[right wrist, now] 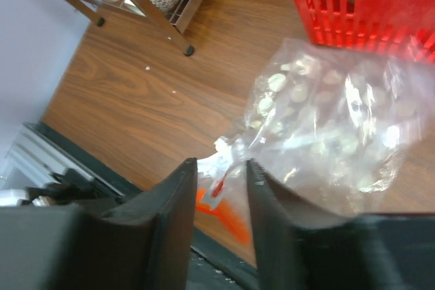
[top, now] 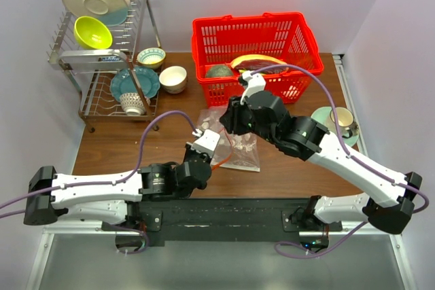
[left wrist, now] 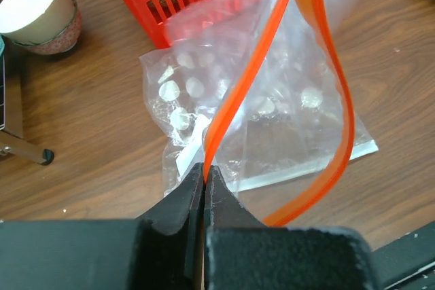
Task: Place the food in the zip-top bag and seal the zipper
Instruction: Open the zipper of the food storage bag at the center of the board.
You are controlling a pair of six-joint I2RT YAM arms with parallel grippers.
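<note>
My left gripper (left wrist: 205, 170) is shut on the orange-red zipper (left wrist: 234, 93) of the clear zip-top bag (left wrist: 275, 22). The strip loops up and away from the jaws, so the mouth gapes. In the top view this gripper (top: 215, 159) sits at the bag's near-left corner. My right gripper (right wrist: 219, 171) stands open above the bags, and a blurred stretch of orange zipper (right wrist: 228, 215) shows between its fingers. The food is in the red basket (top: 299, 32): a dark green ball (top: 219, 71) and a red-brown slab with a yellow rim (top: 262, 64).
A clear bag printed with white dots (left wrist: 183, 93) lies under the zip-top bag. A dish rack (top: 102, 45) with plates and bowls stands at the back left. Two bowls (top: 172, 78) sit beside it. A cup on a saucer (top: 340, 120) is at the right.
</note>
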